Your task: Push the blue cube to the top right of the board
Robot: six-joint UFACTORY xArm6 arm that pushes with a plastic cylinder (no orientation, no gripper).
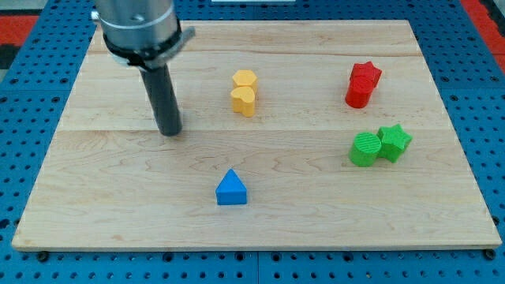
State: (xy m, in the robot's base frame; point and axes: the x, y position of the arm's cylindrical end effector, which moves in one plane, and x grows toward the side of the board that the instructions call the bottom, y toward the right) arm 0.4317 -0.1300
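Observation:
A blue block (pixel 231 189) lies low on the wooden board (pixel 95 205), a little left of the middle; from here it looks like a triangular prism, and no other blue block shows. My tip (pixel 170 132) rests on the board up and to the left of the blue block, well apart from it. The dark rod rises from the tip to the arm's grey end at the view's top left.
Two yellow blocks (pixel 245 91) touch each other above the middle. A red star (pixel 366 75) and a red cylinder (pixel 357 95) stand together at the upper right. A green cylinder (pixel 364 150) and a green star (pixel 394 142) touch at the right.

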